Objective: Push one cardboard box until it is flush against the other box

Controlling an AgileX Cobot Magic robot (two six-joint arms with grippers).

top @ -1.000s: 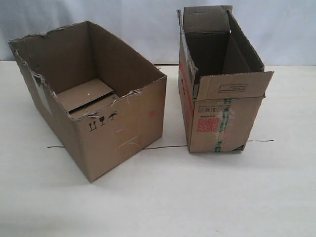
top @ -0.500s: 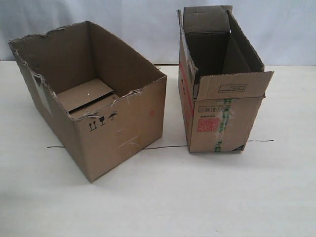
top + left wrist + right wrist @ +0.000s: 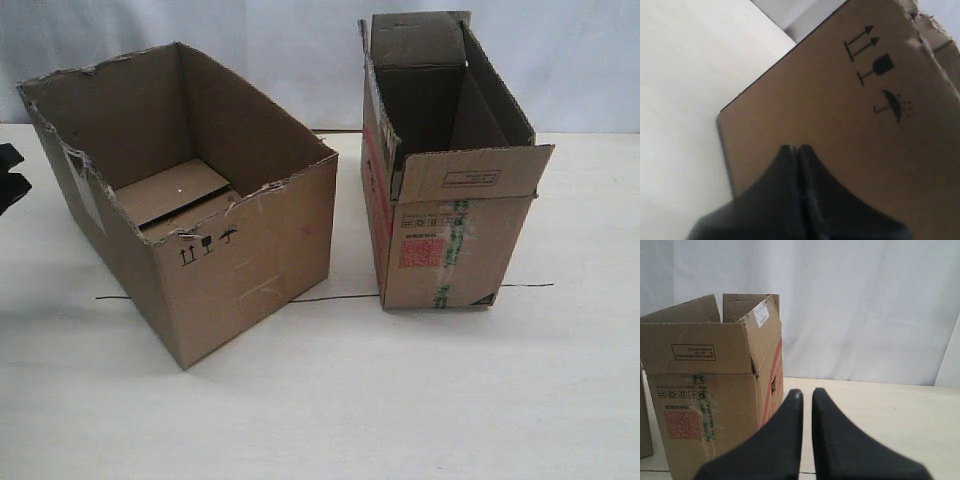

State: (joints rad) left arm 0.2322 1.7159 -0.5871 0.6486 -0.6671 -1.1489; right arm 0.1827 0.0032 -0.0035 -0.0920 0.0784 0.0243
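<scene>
Two open cardboard boxes stand on a pale table [image 3: 400,400], and I judge the push has not yet begun: this is the approach step. The cardboard box [image 3: 250,250] I mean to move sits on the left half of the table, nearer the far edge than the near one, turned at a slant. The other box [image 3: 440,250] stands right of the middle. They are near each other but apart, with a strip of bare table between them. A thin black line [image 3: 330,297] runs across the table between them. The left claw [image 3: 795,150] shows at the left edge of the table, just beside the wide box's outer wall. Its fingers are pressed together on nothing, and I cannot tell whether the tips touch the cardboard. The right claw [image 3: 805,392] hangs off to the far side of the narrower box, its fingers close with only a thin slit between them, empty. Next I would press the left claw low against that wall and slide the box toward the right edge, squaring the slant so the walls meet flat. The wide box is plain brown with a ragged, torn rim. It has no flaps, and small black handling symbols [image 3: 880,75] are printed near the top of one side.
</scene>
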